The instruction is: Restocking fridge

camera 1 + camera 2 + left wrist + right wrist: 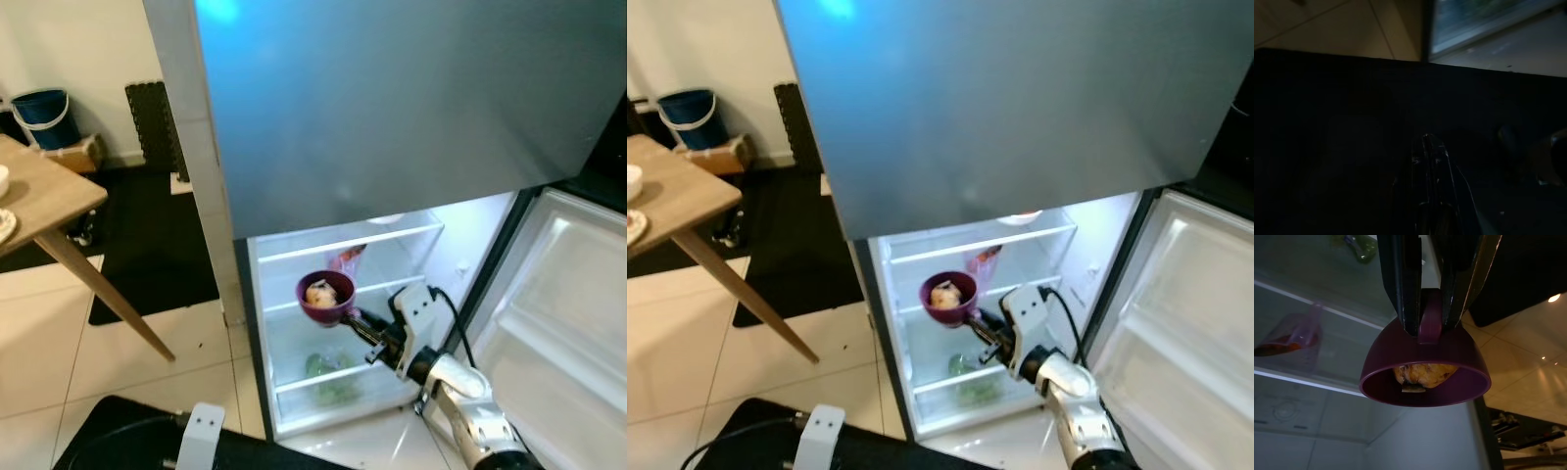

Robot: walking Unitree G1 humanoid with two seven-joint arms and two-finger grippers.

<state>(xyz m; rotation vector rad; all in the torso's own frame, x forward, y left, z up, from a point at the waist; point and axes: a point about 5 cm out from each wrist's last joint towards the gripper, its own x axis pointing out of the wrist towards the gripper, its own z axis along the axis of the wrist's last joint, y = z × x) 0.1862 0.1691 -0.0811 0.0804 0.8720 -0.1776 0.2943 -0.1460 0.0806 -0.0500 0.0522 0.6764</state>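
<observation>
Here, a purple bowl (pixel 326 296) holding a yellowish piece of food (pixel 1422 373) is clamped by its handle between the fingers of the right gripper (pixel 1431 325) and held at the open fridge (pixel 343 304), in front of the middle shelf (pixel 392 286). A pink bag (pixel 345 258) lies at the bowl's one o'clock; greens (pixel 328 377) sit at six o'clock. The left gripper (pixel 1430 161) is seen in darkness; its state cannot be told.

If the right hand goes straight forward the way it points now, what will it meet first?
The right hand holds a purple bowl toward the open fridge. Going on, the bowl would probably pass above the middle shelf and meet the fridge's left side wall first, though depth is unclear.
</observation>
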